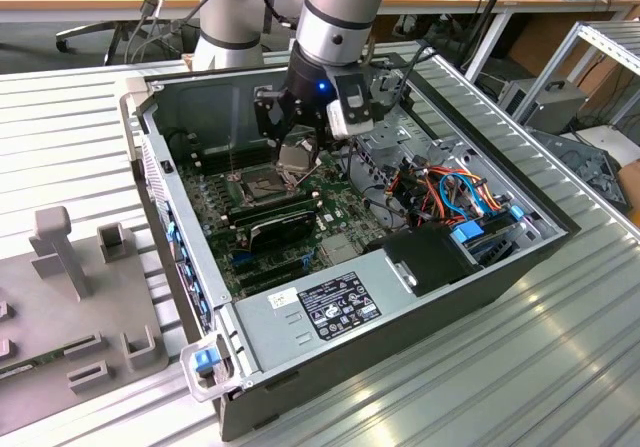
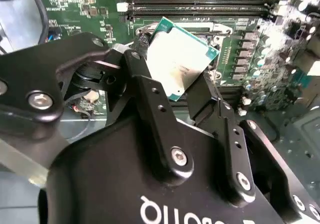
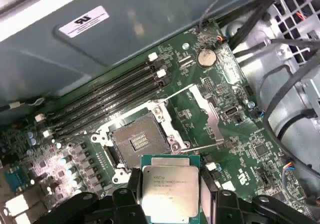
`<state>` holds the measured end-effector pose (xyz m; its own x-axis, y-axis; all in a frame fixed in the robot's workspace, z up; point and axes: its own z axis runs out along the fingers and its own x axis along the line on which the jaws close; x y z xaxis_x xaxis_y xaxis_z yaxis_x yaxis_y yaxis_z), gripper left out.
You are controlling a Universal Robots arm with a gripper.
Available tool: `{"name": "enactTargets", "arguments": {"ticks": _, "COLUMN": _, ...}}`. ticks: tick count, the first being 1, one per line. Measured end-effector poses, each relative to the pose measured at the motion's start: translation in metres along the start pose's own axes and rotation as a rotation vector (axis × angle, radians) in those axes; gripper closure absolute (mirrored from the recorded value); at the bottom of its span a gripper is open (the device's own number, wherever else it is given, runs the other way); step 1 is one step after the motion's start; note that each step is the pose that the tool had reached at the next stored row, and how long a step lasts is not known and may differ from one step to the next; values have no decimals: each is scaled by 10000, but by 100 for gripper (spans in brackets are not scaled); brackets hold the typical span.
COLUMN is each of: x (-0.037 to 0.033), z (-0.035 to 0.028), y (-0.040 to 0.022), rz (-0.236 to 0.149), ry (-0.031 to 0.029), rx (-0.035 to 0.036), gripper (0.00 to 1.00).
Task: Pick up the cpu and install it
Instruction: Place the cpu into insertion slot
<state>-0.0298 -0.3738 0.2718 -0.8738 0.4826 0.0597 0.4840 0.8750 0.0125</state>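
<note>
**Inspector:** State of the gripper?

**Examiner:** The gripper [image 2: 176,91] is clamped on the cpu [image 2: 181,57]. In both wrist views its black fingers [image 2: 147,98] press on two opposite edges of the chip. The silver face is toward the cameras, with a green rim showing round it.

**Inspector:** Location of the cpu?

**Examiner:** It is held in the air inside the open case [image 1: 480,297], above the green board [image 1: 330,222]. In the exterior view it hangs tilted under the arm [image 1: 340,12], just beside the socket [image 1: 248,180] on the exterior view's right. It is not seated.

**Inspector:** Socket condition?

**Examiner:** In the first wrist view the socket lies uncovered, dark, with its contact field exposed. Its metal frame [image 3: 207,111] is swung open and lies off to one side.

**Inspector:** Surroundings?

**Examiner:** Long memory slots [image 3: 107,96] run alongside the socket. A coin cell [image 3: 206,57] sits near a corner of the board. Coloured cables [image 1: 450,192] are bundled toward the exterior view's right of the case, and a labelled power unit [image 1: 335,307] lies along its near side. The case lies on its side on a ribbed metal table [image 1: 70,127]. Grey fixtures [image 1: 60,257] stand at the exterior view's left, close beside the case.
</note>
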Motion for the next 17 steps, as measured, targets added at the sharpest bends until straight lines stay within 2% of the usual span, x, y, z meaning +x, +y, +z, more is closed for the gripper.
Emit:
{"name": "enactTargets", "arguments": {"ticks": 1, "x": 0, "z": 2, "y": 0, "rz": 725, "ry": -19, "rx": -25, "gripper": 45}}
{"name": "enactTargets", "arguments": {"ticks": 13, "x": 0, "z": 6, "y": 0, "rz": 2498, "ry": -71, "rx": -80, "gripper": 45}}
{"name": "enactTargets", "arguments": {"ticks": 16, "x": 0, "z": 8, "y": 0, "rz": 3221, "ry": -90, "rx": -103, "gripper": 45}}
{"name": "enactTargets", "arguments": {"ticks": 17, "x": 0, "z": 8, "y": 0, "rz": 3357, "ry": -94, "rx": -107, "gripper": 45}}
